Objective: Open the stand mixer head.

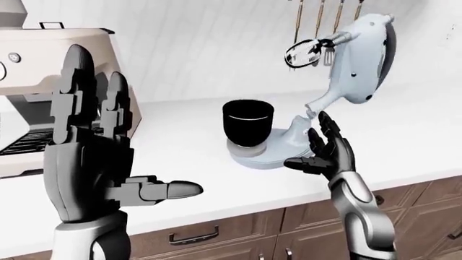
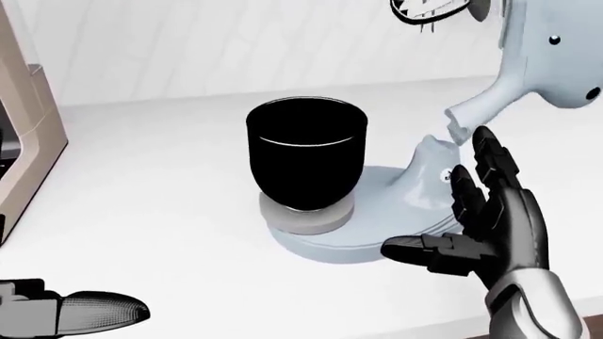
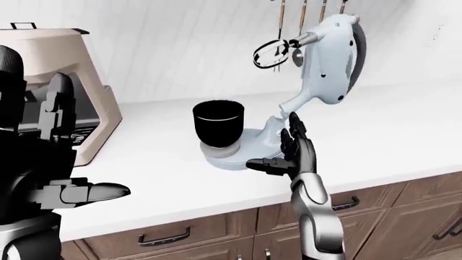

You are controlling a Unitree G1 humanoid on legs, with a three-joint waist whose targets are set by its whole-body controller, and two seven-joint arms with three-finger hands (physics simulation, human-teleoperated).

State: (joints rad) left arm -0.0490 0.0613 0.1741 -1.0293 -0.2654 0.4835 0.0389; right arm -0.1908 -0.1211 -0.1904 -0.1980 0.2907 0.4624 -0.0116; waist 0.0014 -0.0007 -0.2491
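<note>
I see the white surface [image 1: 180, 141] spanning the left-eye view from left to right, with brown drawer fronts [image 1: 216, 230] below it along the bottom edge. At the upper left of that view stands a beige espresso machine [image 1: 28, 81], partly hidden by my left hand.

The stand mixer [image 1: 318, 108] sits on the surface right of centre. Its head [image 1: 364, 59] is tilted up and back toward the upper right of the frame, and the wire whisk [image 1: 307, 52] on it hangs in the air, well clear of the bowl. The black bowl [image 2: 306, 152] stands upright on the mixer base [image 2: 377, 236], in the centre of the head view.

My left hand [image 1: 97, 157] fills the lower left of the left-eye view, palm raised, fingers spread apart and holding nothing. My right hand [image 2: 490, 226] is just beside the mixer's neck, at the lower right of the head view, fingers extended and apart, thumb out to the left over the base rim. I cannot tell whether it touches the mixer.

Utensil handles [image 1: 319, 13] hang on the wall at the top of the frame.
</note>
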